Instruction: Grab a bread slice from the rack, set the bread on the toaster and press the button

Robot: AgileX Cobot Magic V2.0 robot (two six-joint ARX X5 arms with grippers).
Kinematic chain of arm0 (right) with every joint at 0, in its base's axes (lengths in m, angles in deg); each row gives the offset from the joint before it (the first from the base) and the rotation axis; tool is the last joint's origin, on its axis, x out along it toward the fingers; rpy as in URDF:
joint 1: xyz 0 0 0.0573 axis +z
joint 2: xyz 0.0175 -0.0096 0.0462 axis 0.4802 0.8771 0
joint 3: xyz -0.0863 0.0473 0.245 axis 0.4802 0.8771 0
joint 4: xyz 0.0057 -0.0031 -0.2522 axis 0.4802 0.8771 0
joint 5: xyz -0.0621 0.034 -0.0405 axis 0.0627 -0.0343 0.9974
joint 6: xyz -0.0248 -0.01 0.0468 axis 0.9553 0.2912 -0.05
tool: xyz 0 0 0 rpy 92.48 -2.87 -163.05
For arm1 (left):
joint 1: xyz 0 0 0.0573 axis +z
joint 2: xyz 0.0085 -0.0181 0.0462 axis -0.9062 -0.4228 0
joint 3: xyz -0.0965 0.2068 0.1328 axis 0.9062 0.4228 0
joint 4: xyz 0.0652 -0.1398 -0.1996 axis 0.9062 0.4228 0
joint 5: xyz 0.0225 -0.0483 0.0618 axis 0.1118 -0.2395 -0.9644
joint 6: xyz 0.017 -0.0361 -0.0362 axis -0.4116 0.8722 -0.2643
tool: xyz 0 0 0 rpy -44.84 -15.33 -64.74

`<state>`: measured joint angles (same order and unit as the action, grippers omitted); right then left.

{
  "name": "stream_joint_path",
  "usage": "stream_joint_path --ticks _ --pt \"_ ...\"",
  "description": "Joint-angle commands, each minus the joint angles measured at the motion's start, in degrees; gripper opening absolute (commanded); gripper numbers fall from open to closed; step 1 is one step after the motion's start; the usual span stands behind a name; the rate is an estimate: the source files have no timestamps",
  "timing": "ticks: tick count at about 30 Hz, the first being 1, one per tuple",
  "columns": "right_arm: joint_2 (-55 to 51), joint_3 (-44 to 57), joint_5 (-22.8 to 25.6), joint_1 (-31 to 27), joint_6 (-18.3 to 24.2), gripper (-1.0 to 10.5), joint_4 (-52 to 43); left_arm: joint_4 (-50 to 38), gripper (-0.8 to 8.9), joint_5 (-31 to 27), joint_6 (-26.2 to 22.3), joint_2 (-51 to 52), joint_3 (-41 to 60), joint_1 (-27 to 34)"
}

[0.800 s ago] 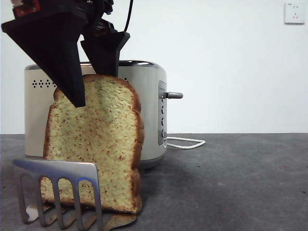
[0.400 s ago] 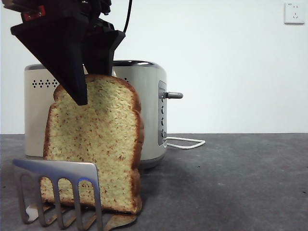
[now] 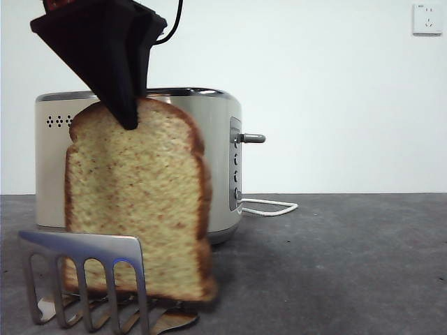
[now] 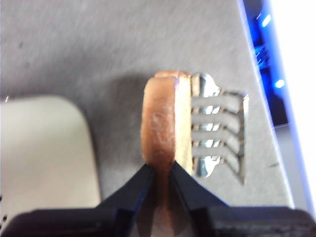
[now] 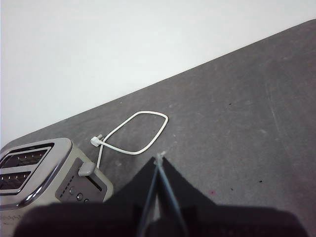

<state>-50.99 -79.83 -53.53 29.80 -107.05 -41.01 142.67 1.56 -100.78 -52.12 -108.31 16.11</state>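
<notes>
The slice of bread (image 3: 136, 202) has yellowish crumb and a brown crust, and its lower edge is still down in the steel rack (image 3: 84, 279), just above its base, at the near left. My left gripper (image 3: 129, 118) comes down from above and is shut on the slice's domed top. The left wrist view shows its jaws (image 4: 160, 170) pinching the crust (image 4: 160, 118) beside the rack (image 4: 219, 133). The cream toaster (image 3: 213, 160) stands right behind the slice. My right gripper (image 5: 160, 160) is shut and empty, above the table to the right of the toaster (image 5: 34, 173).
The toaster's lever (image 3: 251, 138) and small buttons (image 3: 236, 174) are on its grey right side panel. A white cable (image 3: 269, 206) loops on the dark table behind it. A wall socket (image 3: 427, 19) is at the top right.
My left gripper's jaws have shut on the top of the slice. The slice has risen a little out of the rack and looks blurred from motion.
</notes>
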Motion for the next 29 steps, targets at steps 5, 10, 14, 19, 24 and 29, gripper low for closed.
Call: stream_joint_path --ticks 5,10,14,19,24,29 --pt "0.0 -0.2 0.0 0.0 0.7 0.0 0.7 0.7 -0.09 0.6 -0.9 1.9 -0.1 -0.9" --pt "0.0 -0.2 0.0 0.0 0.7 0.0 1.5 1.6 -0.09 0.1 -0.9 7.2 -0.1 -1.5" --pt "0.0 -0.2 0.0 0.0 0.7 0.0 1.5 3.4 -0.09 -1.9 -0.9 12.0 -0.1 -1.5" --pt "0.0 -0.2 0.0 0.0 0.7 0.0 1.5 9.2 -0.09 -4.9 -1.1 16.8 -1.1 -1.4" --pt "0.0 -0.2 0.0 0.0 0.6 0.0 1.5 14.2 -0.09 -8.1 -1.2 18.9 -5.6 -1.4" --pt "0.0 -0.2 0.0 0.0 0.4 0.0 1.5 14.2 -0.1 -13.1 -4.9 19.1 -13.6 -1.4"
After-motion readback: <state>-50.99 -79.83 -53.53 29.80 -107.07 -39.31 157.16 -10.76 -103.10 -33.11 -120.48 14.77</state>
